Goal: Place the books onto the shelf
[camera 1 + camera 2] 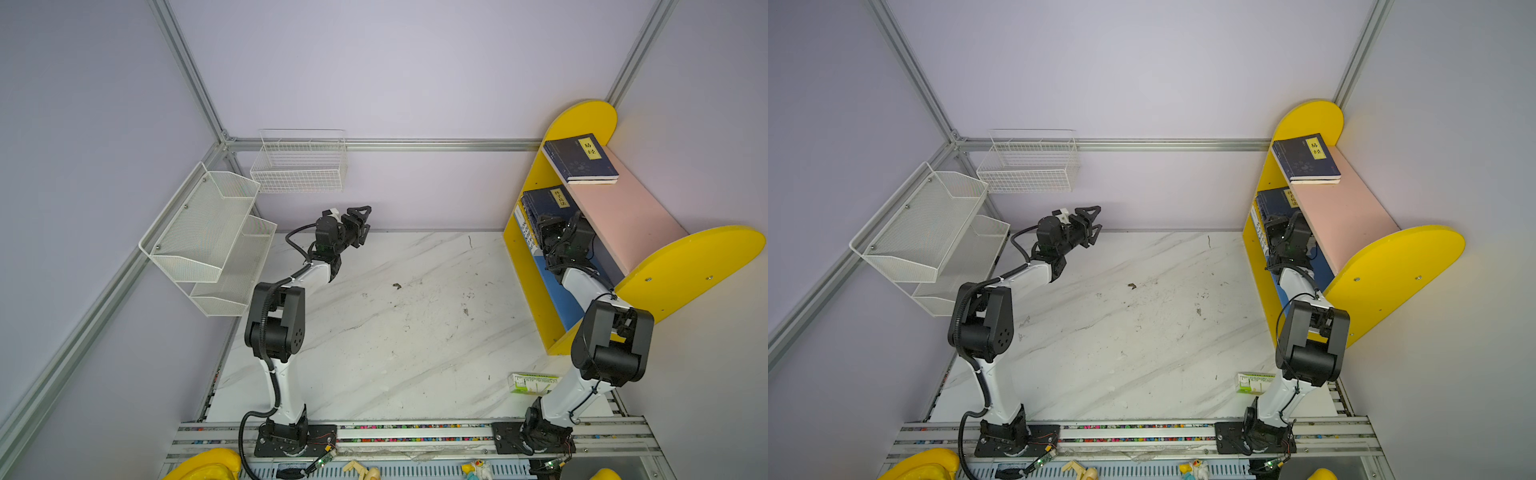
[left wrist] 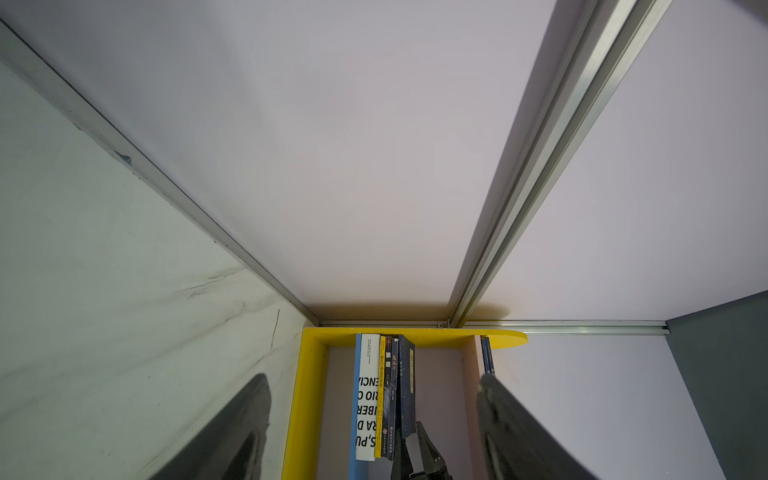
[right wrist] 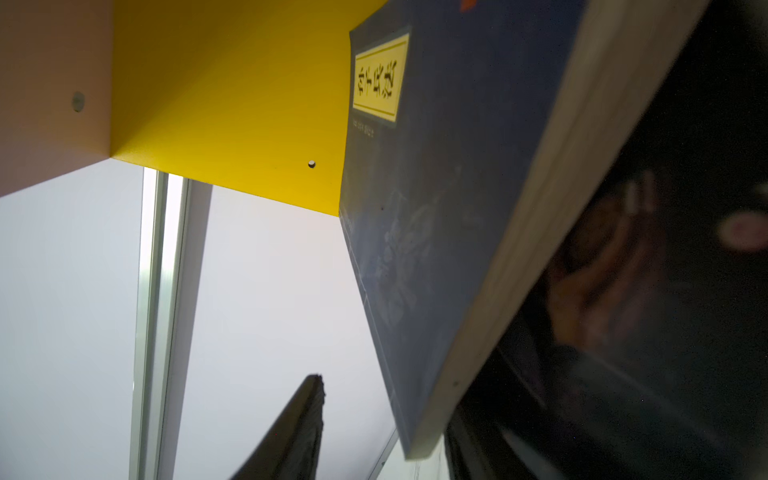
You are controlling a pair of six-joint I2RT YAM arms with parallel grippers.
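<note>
Jaws parted, the black right gripper (image 2: 409,436) sits beside a navy yellow-labelled paperback (image 3: 436,166) in the yellow-sided wooden shelf (image 1: 582,120); left gripper (image 1: 366,218) wide.

Shows, in a top view, the right gripper (image 1: 1276,227) inside the shelf (image 1: 1399,266) below its pink board (image 1: 1350,216), just beside books stacked flat. Shows a navy book (image 1: 1305,160) lying flat on the pink board. Shows the left gripper (image 1: 1093,225) spread wide, empty, over the table (image 1: 1142,332).

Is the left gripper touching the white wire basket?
Apart. In both top views bare wall shows between the left gripper and the white wire basket.
</note>
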